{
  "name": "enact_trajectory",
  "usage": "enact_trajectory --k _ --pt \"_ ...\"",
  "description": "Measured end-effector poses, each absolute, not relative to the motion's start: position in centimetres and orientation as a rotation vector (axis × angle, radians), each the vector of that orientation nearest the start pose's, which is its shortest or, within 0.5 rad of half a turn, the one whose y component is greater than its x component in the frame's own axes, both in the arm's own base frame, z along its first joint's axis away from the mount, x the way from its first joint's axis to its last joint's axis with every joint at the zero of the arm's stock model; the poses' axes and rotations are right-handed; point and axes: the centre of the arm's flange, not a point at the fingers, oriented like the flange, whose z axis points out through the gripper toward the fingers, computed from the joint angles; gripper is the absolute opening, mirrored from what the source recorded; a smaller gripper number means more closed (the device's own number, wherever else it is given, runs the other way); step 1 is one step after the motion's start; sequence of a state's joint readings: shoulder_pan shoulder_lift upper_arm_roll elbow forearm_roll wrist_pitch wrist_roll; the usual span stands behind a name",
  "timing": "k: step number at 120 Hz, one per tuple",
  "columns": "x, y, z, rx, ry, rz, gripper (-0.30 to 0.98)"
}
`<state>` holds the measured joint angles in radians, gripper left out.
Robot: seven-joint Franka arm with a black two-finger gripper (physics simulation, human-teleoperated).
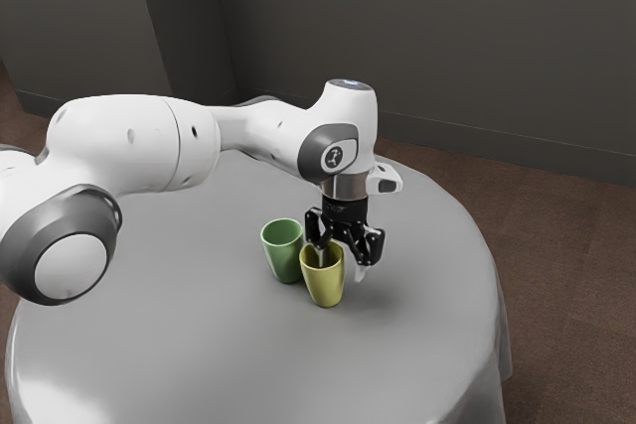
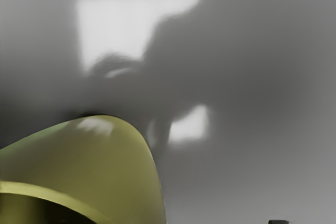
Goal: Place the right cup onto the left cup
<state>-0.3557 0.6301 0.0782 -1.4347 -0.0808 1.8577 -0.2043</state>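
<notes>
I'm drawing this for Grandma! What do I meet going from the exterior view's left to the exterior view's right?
Arm's big round joint → green cup → yellow cup.

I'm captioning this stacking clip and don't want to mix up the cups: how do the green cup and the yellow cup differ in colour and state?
The green cup is plain green; the yellow cup is a muted yellow. The hand is down at the yellow cup, one fingertip at its mouth, while the green cup has no fingertip at its mouth. Both stand upright, open-topped and narrower toward the base.
</notes>
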Motion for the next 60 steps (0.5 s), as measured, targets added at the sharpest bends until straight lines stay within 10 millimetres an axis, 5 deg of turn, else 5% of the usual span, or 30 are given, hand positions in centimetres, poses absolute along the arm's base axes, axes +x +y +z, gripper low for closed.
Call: enact_trajectory --k 60 --pt "66.46 -20.05 30.45 -3.098 0.058 0.324 0.12"
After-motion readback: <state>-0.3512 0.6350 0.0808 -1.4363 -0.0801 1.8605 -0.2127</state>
